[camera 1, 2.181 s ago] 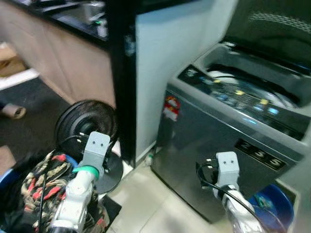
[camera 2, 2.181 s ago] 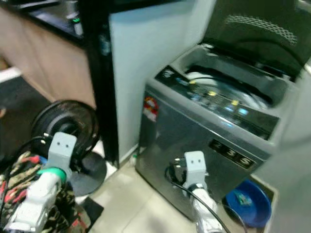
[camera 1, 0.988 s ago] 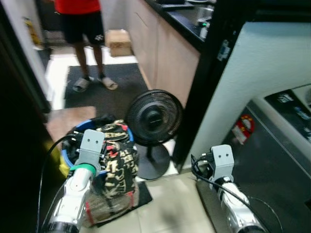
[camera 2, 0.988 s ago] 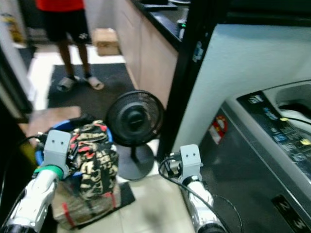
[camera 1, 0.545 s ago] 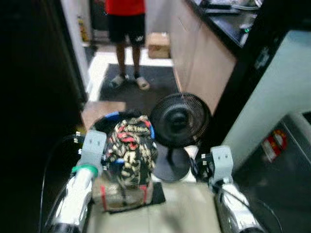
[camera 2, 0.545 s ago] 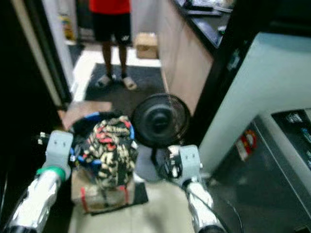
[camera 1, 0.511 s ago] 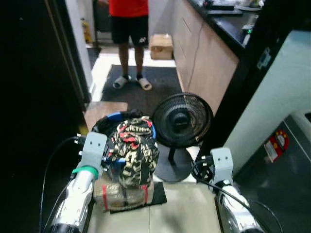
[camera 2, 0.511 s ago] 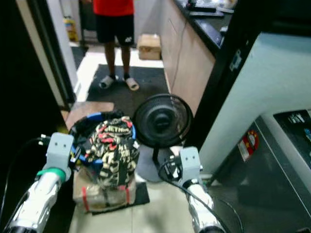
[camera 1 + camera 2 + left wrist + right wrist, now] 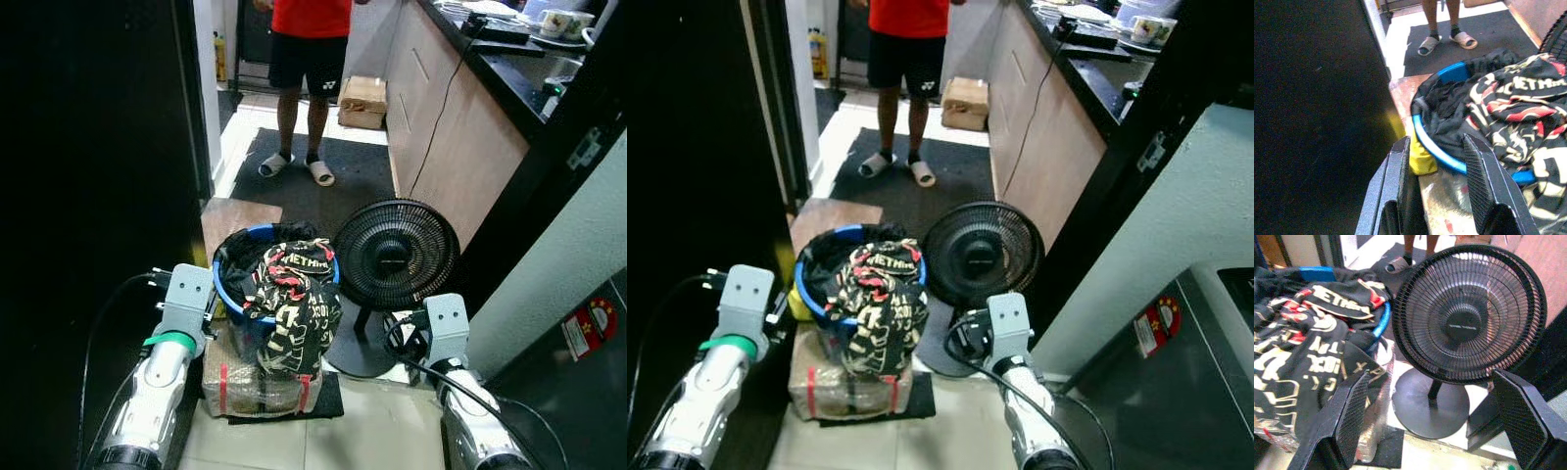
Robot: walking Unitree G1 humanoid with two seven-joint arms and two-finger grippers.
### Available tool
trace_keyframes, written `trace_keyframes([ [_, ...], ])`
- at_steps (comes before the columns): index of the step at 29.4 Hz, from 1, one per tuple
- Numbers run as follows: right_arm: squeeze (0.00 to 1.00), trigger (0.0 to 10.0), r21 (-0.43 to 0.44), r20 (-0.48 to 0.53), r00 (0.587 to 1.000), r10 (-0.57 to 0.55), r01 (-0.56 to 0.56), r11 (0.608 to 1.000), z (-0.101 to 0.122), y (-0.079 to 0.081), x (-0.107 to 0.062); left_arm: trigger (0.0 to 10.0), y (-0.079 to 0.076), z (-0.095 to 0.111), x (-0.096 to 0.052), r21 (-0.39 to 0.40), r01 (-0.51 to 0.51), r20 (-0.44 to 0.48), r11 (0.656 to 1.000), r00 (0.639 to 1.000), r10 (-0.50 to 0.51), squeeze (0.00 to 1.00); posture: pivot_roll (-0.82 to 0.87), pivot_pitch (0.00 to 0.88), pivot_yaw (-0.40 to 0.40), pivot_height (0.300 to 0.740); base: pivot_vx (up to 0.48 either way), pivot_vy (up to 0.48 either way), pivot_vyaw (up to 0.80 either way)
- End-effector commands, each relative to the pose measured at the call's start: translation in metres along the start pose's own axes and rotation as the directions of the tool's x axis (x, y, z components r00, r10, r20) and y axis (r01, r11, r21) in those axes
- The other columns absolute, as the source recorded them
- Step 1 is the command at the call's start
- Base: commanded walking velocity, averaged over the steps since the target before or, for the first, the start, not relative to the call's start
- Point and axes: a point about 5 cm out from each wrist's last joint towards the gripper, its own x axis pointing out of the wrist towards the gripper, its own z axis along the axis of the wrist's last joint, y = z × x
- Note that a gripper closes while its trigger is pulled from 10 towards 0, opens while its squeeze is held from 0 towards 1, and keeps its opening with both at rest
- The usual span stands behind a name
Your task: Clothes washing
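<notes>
Nearest, the left gripper hangs with jaws moderately open and empty beside a round blue plastic basket, and the right gripper has jaws spread wide, also empty. The basket sits on a plastic-wrapped bundle on the tiled floor, heaped with crumpled black, cream and red printed clothes. Just beyond stands a black wire-grille fan, then a person in sandals on a dark mat.

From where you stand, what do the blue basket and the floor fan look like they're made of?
Blue basket: probably plastic, judging by its smooth, even-coloured rim with a slight sheen. Floor fan: black, matte; the grille is thin radial wires, likely metal or moulded plastic, I can't tell which. Its round base looks like smooth plastic.
</notes>
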Motion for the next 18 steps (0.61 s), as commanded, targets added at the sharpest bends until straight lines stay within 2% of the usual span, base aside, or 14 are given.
trace_keyframes([
  [1, 0.00, 10.0, -0.002, -0.010, 1.000, -0.007, 0.007, 1.000, -0.0028, -0.0021, -0.0015, 10.0, -0.0020, -0.0039, 0.0000, 0.009, 0.005, -0.014, 1.000, 1.000, -0.005, 0.00, 0.08, 0.016, -0.044, 0.740, 0.401, 0.000, 0.00],
  [18, 0.00, 10.0, -0.018, -0.015, 1.000, -0.010, 0.010, 1.000, -0.0034, -0.0031, -0.0015, 10.0, -0.0025, -0.0062, 0.0003, 0.008, 0.000, -0.020, 1.000, 1.000, 0.000, 0.00, 0.08, 0.017, -0.045, 0.740, 0.367, 0.000, 0.00],
])
